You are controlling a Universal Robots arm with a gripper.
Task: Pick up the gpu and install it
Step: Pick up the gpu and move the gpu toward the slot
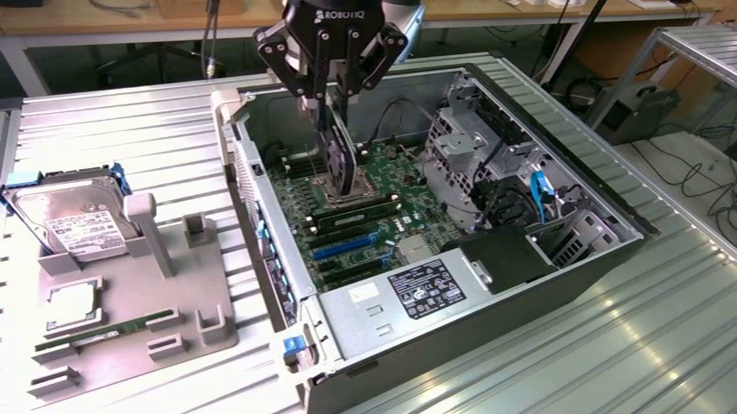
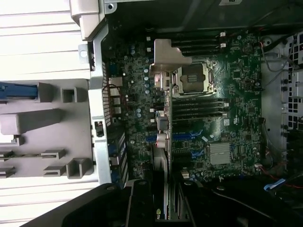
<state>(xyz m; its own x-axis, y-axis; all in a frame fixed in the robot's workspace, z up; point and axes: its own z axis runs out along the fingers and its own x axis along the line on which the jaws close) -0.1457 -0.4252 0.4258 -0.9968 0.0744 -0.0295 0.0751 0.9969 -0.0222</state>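
Your hand is closed on one end of the gpu, which hangs lengthwise, silver bracket at the far end, above the CPU socket on the motherboard in the open computer case on the desk, likely kept upright to clear the case walls

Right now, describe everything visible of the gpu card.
The black gpu card hangs upright and edge-on, clamped in the tool. Its silver metal end bracket runs along one edge. It is inside the open computer case, above the green motherboard near the processor socket; contact with the board is unclear.
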